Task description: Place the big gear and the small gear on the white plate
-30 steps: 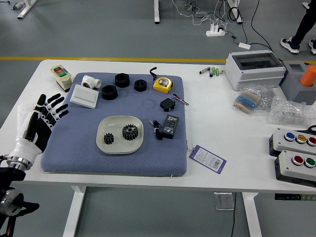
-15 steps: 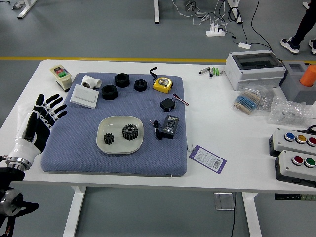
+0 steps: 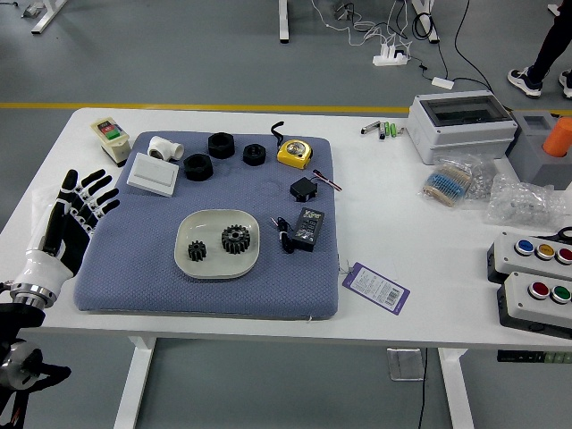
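My left hand (image 3: 82, 213) is over the left edge of the blue mat, fingers spread and holding nothing, to the left of the plate and apart from it. The white plate (image 3: 217, 269) lies on the mat. On it rest the big black gear (image 3: 236, 239), in its right half, and the small black gear (image 3: 197, 251), in its left half; the two do not touch. My right hand is out of view.
Behind the plate on the mat (image 3: 143, 286) are black rings (image 3: 198, 167), a white box (image 3: 153, 174), a yellow tape measure (image 3: 294, 153). A black adapter (image 3: 308, 229) lies right of it. Button boxes (image 3: 536, 302) stand at the table's right; a person's legs show top right.
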